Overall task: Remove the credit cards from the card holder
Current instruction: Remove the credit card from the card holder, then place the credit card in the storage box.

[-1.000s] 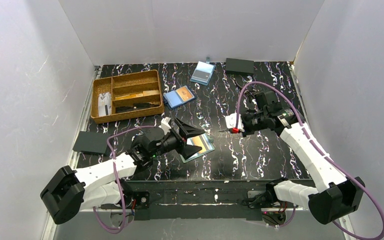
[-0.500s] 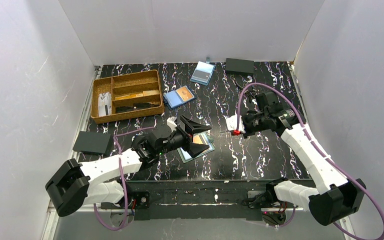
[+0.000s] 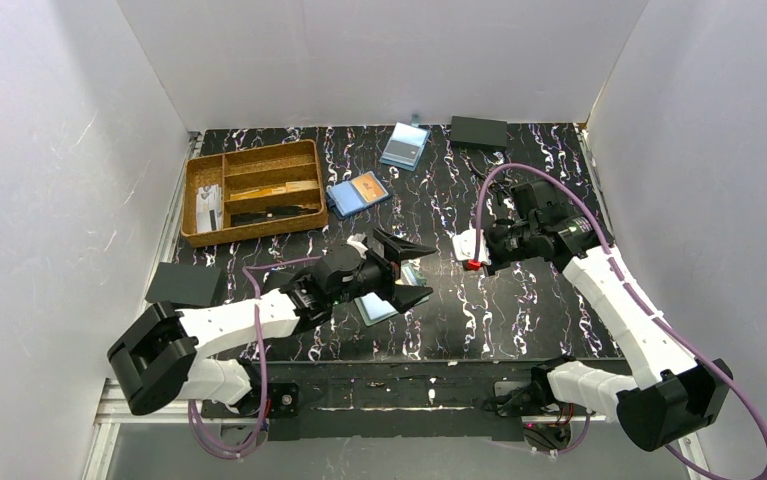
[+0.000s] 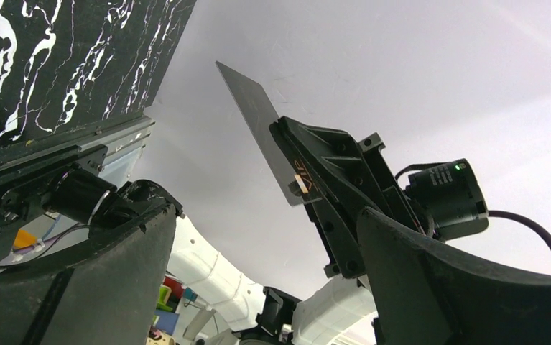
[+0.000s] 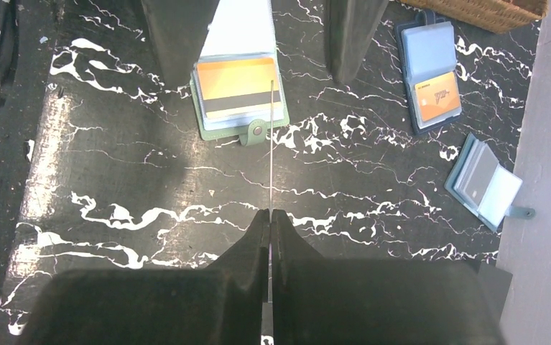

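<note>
Right gripper (image 5: 270, 214) clamps a thin grey card (image 4: 258, 118) by one edge, so it could slip; left gripper (image 3: 421, 268) gapes open.

Bright even light, soft shadows, near fingers blurred.

The black, white-veined marble-look counter (image 5: 150, 187) is giving off a dull sheen. The flat teal-green leather-look card holder (image 5: 218, 133) is showing clear plastic pockets. The black plastic right gripper (image 5: 270, 212) is looking matt, its thin grey card (image 4: 258, 126) smooth, the brown woven-looking tray (image 3: 259, 228) rough.
</note>
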You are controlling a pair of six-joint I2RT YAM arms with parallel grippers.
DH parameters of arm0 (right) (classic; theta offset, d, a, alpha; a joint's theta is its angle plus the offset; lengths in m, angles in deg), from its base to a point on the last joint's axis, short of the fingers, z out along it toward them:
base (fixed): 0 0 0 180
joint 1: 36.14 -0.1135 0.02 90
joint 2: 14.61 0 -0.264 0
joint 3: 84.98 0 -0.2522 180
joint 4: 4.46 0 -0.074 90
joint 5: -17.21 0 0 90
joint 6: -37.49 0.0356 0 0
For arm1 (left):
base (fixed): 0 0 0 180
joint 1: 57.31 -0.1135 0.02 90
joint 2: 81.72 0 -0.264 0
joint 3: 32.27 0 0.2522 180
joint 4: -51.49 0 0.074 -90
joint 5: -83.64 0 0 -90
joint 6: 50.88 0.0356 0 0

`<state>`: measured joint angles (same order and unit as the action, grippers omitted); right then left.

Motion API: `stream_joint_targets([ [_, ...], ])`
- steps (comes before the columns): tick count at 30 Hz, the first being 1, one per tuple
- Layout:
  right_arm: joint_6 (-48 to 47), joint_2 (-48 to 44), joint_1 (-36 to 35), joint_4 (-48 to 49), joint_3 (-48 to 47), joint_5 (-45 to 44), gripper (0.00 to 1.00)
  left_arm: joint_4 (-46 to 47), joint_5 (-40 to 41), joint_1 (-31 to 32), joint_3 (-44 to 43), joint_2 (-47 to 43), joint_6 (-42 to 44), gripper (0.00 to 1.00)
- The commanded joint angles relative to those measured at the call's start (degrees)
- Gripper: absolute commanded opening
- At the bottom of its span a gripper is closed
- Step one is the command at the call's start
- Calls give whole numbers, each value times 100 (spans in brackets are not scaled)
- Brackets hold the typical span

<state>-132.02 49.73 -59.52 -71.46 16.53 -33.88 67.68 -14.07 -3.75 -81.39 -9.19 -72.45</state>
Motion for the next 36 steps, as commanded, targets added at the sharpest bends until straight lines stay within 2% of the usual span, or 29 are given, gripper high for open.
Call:
stream_joint_targets([
  [1,35,-13,-56,67,-210,271,1,30,152,110,-357,236,-212,92],
  [6,60,-22,-87,104,-169,263,1,139,201,179,-579,509,-241,69],
  [11,48,-66,-106,112,-49,265,1,360,191,191,-642,722,-203,37],
  [16,-97,-112,-117,16,54,340,3,673,104,199,-625,941,-216,0],
  [19,-304,-139,-123,-168,59,446,7,863,84,199,-569,1019,-202,0],
  [22,-566,-170,-123,-402,86,583,21,1061,128,203,-453,1022,-75,0],
  [27,-302,-298,-107,-495,112,668,96,1400,392,179,-6,806,645,0],
  [32,932,-513,-99,-91,201,684,98,1418,439,78,685,125,2340,0],
  [36,1509,-651,150,146,475,1145,98,1315,275,50,1225,-864,4659,0],
])
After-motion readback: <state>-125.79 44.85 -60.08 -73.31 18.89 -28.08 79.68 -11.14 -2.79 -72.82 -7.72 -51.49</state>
